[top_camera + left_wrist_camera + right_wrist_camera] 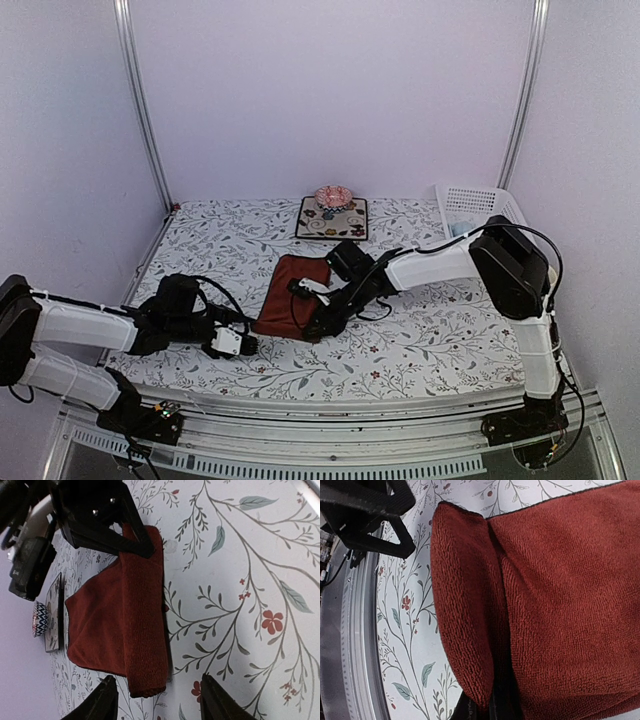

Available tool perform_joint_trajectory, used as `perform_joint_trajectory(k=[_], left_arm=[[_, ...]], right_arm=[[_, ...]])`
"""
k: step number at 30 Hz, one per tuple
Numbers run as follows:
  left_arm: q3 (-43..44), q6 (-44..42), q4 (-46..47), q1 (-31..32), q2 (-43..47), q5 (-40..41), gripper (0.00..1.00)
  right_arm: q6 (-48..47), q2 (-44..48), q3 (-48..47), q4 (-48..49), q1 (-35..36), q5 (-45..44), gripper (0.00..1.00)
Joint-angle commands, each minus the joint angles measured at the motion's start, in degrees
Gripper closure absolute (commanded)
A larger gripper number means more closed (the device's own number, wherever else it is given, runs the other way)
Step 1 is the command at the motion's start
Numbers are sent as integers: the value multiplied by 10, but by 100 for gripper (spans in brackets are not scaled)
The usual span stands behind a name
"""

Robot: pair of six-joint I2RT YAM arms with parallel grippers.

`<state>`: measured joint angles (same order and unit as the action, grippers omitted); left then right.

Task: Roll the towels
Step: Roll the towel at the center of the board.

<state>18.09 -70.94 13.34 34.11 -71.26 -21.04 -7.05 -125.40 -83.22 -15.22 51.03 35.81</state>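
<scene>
Dark red terry, soft and limp, is what has to be rolled, and I judge it will sag and spring loose unless it is pinched firmly. Nearest the bases, the left gripper [160, 702] hovers low over the surface [430, 340], its jaws apart with nothing between them, just short of the near end of the roll. The dark red towel [290, 300] lies mid-surface with one short edge turned over into a thick, loose roll and the rest flat. The right gripper [318, 327] is clamped on that roll at its other end, though its own camera cuts most of the fingers off. The two ends of the rolled edge look like the best holds, since the cloth seems light and should slide easily. How many turns the roll has is hidden. Farther back, a floral mat [345, 228] carries a small round thing I cannot identify. The white basket [470, 200] has unclear contents, and no other towels show.
</scene>
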Motion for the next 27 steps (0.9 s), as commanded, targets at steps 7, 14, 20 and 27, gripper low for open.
perform_joint_trajectory(k=[7,14,20,27], left_arm=[[-41,-68,154,56,-39,73,49],[-26,-54,193,64,-88,104,48],[-20,-53,241,65,-131,116,48],[-8,-29,265,69,-145,124,50]], right_arm=[[101,-41,-26,-46,-34,111,97],[100,-42,-34,-53,-36,113,97],[96,-46,-40,-63,-36,115,96],[93,-49,-41,-65,-36,119,96]])
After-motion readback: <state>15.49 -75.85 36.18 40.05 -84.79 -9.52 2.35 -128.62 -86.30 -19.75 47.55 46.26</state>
